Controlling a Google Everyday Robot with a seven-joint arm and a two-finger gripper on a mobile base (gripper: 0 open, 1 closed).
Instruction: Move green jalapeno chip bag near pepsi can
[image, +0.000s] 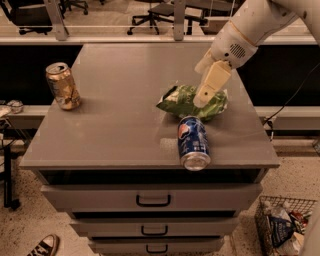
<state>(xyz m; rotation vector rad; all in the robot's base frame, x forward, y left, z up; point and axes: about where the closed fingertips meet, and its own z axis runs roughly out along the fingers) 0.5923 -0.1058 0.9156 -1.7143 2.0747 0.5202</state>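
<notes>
The green jalapeno chip bag (181, 103) lies on the grey cabinet top (120, 125), right of centre. It touches or nearly touches the far end of the pepsi can (192, 142). The can lies on its side with its silver top toward the front edge. My gripper (201, 102) comes down from the upper right on a white arm. Its cream fingers (212, 82) are open above the bag's right part, directly behind the can.
A gold-tan can (62, 86) stands upright near the cabinet's left edge. Drawers (152, 200) face front below the top. A wire basket (282, 225) with items sits on the floor at lower right, and a shoe (42, 246) at lower left. Office chairs (155, 12) stand behind.
</notes>
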